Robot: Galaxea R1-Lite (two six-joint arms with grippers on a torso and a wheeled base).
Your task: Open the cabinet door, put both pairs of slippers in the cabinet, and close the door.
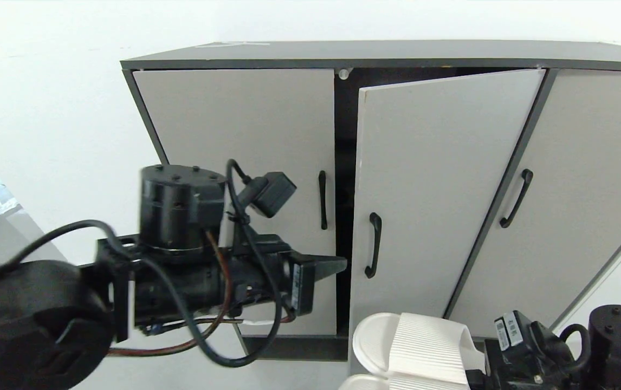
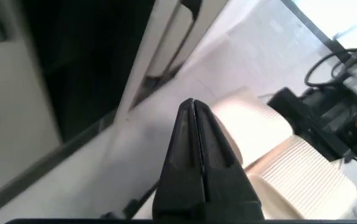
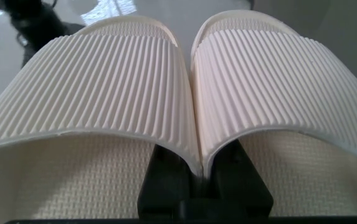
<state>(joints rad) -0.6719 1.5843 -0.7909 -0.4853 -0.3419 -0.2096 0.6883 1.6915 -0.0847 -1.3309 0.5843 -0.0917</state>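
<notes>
Left wrist view has the left gripper clenched on nothing, its two fingers pressed flat together. In the head view its tip sits at the dark gap beside the free edge of the door, which stands ajar, and lies just left of that door's handle. The right gripper pinches the white slippers by their touching inner edges, the pair held side by side, low in front of the cabinet near the foot of the ajar door.
</notes>
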